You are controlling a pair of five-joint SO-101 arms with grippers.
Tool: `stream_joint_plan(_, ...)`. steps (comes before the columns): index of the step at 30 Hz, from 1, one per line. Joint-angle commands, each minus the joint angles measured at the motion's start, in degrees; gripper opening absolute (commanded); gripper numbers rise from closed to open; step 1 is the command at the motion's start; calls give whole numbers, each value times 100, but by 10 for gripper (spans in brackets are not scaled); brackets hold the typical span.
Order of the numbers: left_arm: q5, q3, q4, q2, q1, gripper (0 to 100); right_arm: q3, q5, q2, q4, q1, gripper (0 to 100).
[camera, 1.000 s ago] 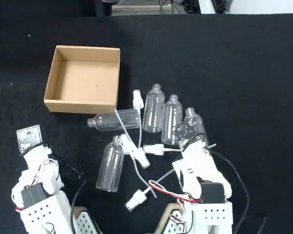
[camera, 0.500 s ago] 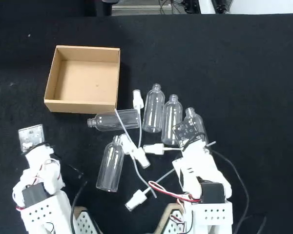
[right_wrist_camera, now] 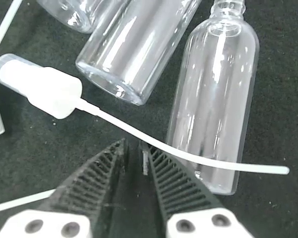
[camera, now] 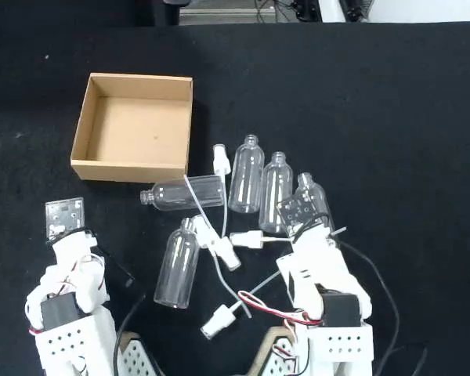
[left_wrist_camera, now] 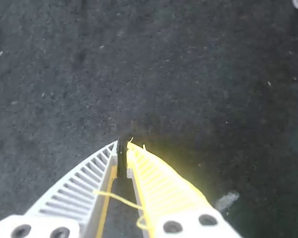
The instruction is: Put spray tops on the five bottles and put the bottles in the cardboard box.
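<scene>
The black tabletop (camera: 392,117) is taken up first. The cardboard box (camera: 129,170) is set open-topped at the far left, with nothing packed yet, so loading is judged not begun. Five clear bottles (camera: 246,176) are laid uncapped beside the box, within easy reach of both arms. The left gripper (left_wrist_camera: 122,146) is held low over bare tabletop, jaws pressed together, nothing pinched; it is drifting slowly to the right. The right gripper (right_wrist_camera: 131,145) is poised by one bottle (right_wrist_camera: 216,99), jaws all but closed on nothing. Loose spray tops (camera: 219,251) are strewn among the bottles, and one top (right_wrist_camera: 44,89) has its tube draped across that bottle, just off the fingertips.
</scene>
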Motion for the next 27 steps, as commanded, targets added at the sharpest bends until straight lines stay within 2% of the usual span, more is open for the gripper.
stream_joint_plan(1, -818, -400, -158, -62, 110, 30, -22, 53, -136, -158, 62, 39)
stream_joint_plan(5, -967, -822, -396, -62, 57, 30, -22, 53, -136, -167, 62, 38)
stream_joint_plan(8, -993, -2097, 26, 0, 110, 37, -22, 53, -136, -167, 70, 37)
stream_joint_plan(12, -993, -3952, 598, 185, 119, 170, -22, 53, -136, -158, 70, 36)
stream_joint_plan(14, -1002, -4593, 809, 651, 119, 203, -22, 53, -136, -158, 70, 36)
stream_joint_plan(17, -1257, -5314, 1169, 1908, 215, 187, -22, 53, -136, -149, 70, 36)
stream_joint_plan(20, -1468, -6035, 1987, 3508, 857, 185, -22, 53, -136, -141, 70, 36)
stream_joint_plan(23, -1310, -6809, 2769, 4923, 1842, 188, -22, 53, -136, -141, 70, 36)
stream_joint_plan(27, -668, -7099, 2804, 6101, 2800, 190, -22, 53, -136, -132, 70, 36)
